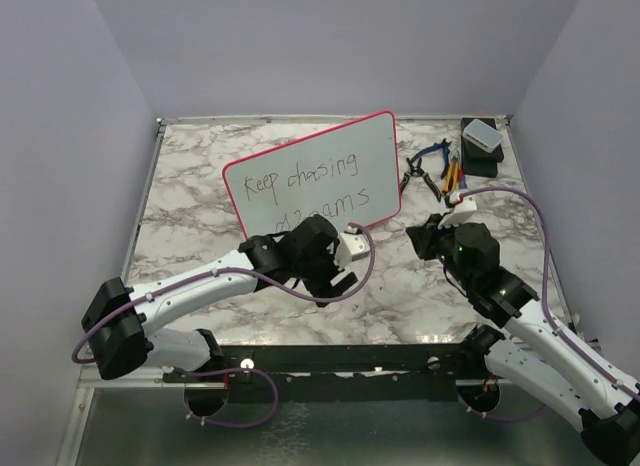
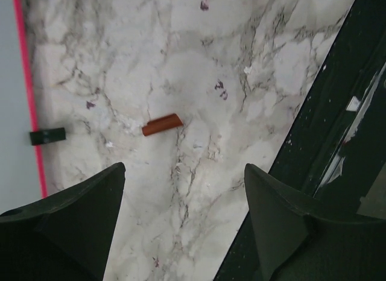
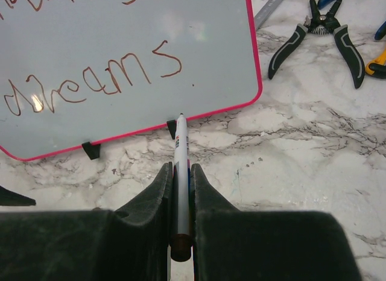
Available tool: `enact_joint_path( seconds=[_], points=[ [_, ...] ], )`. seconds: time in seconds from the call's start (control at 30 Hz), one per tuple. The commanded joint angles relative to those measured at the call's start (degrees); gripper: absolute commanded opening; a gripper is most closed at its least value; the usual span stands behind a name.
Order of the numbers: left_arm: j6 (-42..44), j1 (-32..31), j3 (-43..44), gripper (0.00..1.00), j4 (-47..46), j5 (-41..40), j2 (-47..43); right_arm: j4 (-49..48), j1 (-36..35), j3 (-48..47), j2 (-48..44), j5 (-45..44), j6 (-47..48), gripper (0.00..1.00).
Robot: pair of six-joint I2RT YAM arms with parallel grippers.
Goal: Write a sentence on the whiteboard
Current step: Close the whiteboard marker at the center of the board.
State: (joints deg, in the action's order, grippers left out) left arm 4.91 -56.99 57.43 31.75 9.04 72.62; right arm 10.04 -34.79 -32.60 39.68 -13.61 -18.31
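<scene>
Marker (image 3: 180, 149) is gripped by the right claw (image 3: 180, 168) below the finished sentence (image 3: 114, 73); it should be kept off the whiteboard (image 3: 211, 40), while the left claw (image 2: 184, 167) is spread open

marble table (image 1: 190, 176) | black-handled pliers (image 3: 319, 22) | brown cap (image 2: 161, 124) flat on it | white box (image 1: 482, 134)

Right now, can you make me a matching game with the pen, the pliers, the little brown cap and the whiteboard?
Things:
1 pen
2 pliers
3 brown cap
4 whiteboard

States:
A has a pink-red frame
B lying alone on the marble table
C clamped in the right tool
D lying past the whiteboard's right edge

Pairs: 1-C, 2-D, 3-B, 4-A.
</scene>
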Motion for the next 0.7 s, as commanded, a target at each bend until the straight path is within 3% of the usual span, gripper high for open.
enact_joint_path(
  seconds=[0.0,0.67],
  points=[
    [-1.2,-1.7,-4.1,0.8,-2.4,4.9,1.7,3.1,0.2,-0.5,-0.7,1.6,-1.9,0.01],
    [3.6,-1.8,-8.2,0.69,-13.4,3.0,14.2,1.7,0.2,1.9,-3.3,2.0,-2.4,0.01]
  ],
)
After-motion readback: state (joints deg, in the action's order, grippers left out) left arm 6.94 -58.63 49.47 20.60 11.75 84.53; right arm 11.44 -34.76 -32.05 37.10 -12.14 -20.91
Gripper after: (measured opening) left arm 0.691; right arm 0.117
